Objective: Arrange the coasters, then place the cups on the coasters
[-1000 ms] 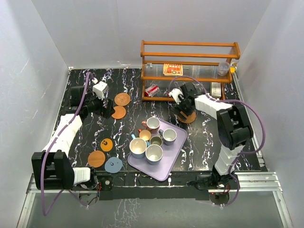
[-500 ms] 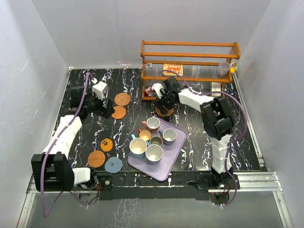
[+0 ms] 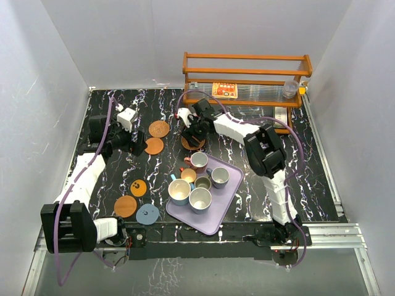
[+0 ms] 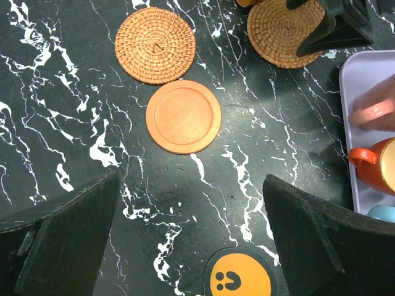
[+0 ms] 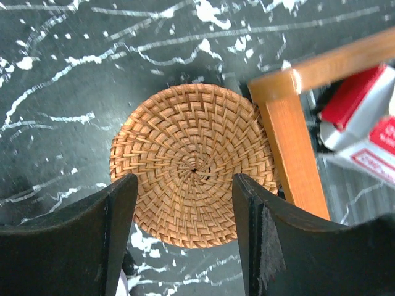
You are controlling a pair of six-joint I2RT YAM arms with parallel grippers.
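Observation:
A woven coaster (image 5: 194, 148) lies flat on the black marble table by the rack's left leg. My right gripper (image 5: 185, 185) is set down on it, one fingertip on each side of its centre; from above the gripper (image 3: 196, 131) covers most of this coaster (image 3: 191, 145). A second woven coaster (image 4: 155, 44) and a plain orange coaster (image 4: 183, 116) lie ahead of my open left gripper (image 4: 190, 179), and the dotted coaster (image 4: 239, 277) lies below it. An orange coaster (image 3: 125, 206) and a grey-blue one (image 3: 147, 214) sit near the front. Several cups (image 3: 200, 199) stand on the lilac tray (image 3: 231, 197).
A wooden rack (image 3: 247, 71) stands at the back with a printed packet (image 3: 224, 90) on its shelf. Its leg (image 5: 290, 142) is right beside the held coaster, with a red-and-white can (image 5: 364, 117) behind it. The tray's corner (image 4: 364, 68) lies to the right of my left gripper.
My right gripper has swept left along the rack's front, taking the woven coaster with it from behind the tray's right corner to the rack's left leg. The left arm has hardly moved.

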